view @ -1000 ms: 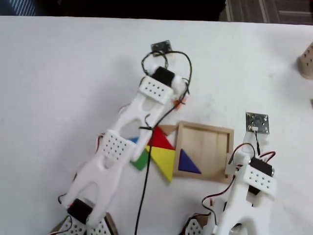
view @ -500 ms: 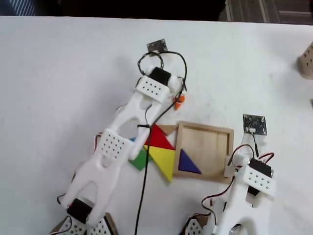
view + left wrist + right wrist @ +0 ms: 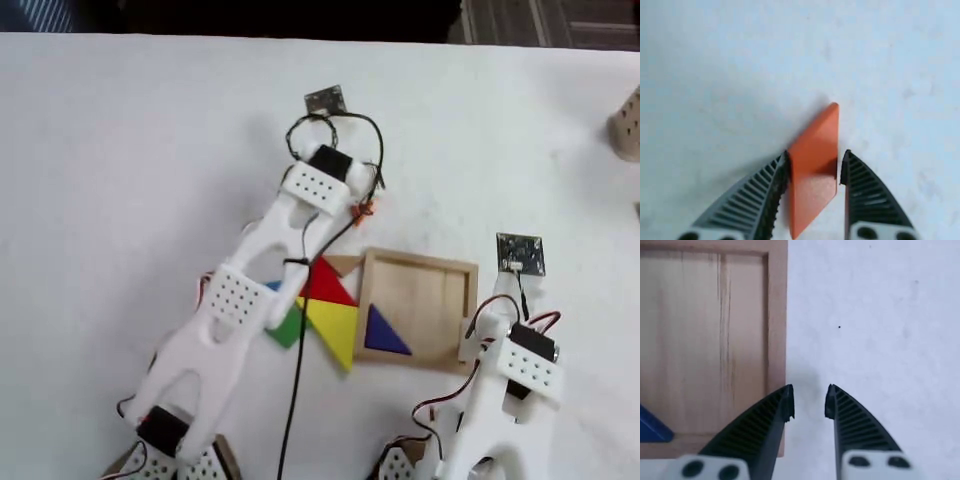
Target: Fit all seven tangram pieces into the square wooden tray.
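My left gripper (image 3: 812,167) is shut on an orange parallelogram piece (image 3: 814,170), lying flat on the white table, beyond the tray's far-left corner; the orange piece (image 3: 362,209) peeks out beside the left arm's wrist. The square wooden tray (image 3: 428,268) holds one blue triangle (image 3: 383,333) in its near-left corner. Against the tray's left side lie a red triangle (image 3: 330,286), a yellow piece (image 3: 336,326), a green piece (image 3: 288,329) and a blue sliver (image 3: 272,287), partly under the left arm. My right gripper (image 3: 809,401) is narrowly open and holds nothing, at the tray's (image 3: 777,315) near-right rim.
A black cable (image 3: 296,370) runs along the left arm and over the yellow piece. A perforated tan object (image 3: 627,125) stands at the far right edge. The table's far edge (image 3: 200,36) crosses the top, with bare white table left of the arm.
The left arm's wrist shifted slightly away from the tray and came partly back, while the orange piece stayed in place. The right arm barely moved.
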{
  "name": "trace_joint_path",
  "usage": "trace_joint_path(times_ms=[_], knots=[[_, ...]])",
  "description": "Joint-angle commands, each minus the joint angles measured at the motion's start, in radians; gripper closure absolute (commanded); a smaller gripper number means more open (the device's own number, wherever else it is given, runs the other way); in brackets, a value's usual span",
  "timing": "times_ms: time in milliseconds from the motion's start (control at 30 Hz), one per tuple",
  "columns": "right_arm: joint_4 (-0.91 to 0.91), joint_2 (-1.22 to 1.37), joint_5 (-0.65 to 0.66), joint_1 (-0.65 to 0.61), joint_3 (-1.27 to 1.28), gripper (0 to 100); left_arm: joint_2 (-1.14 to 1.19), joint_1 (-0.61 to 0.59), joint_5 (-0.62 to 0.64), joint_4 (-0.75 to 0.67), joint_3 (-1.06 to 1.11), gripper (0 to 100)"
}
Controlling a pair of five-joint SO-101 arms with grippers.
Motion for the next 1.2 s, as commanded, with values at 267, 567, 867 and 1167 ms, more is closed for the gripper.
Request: trace_joint_path(times_ms=[267,567,867,1167], knots=[[-0.015,-0.033,0.011,-0.012,-0.006,89.0,-0.016,0.056,-0.021,0.078,-0.018,85],[-0.016,-0.033,0.011,-0.015,-0.006,89.0,-0.016,0.056,-0.021,0.143,-0.072,97],[-0.016,-0.033,0.011,-0.039,-0.003,89.0,-0.007,0.091,-0.244,0.471,-0.413,98],[-0.016,-0.033,0.011,-0.039,-0.003,89.0,-0.016,0.137,-0.255,0.477,-0.4,98]])
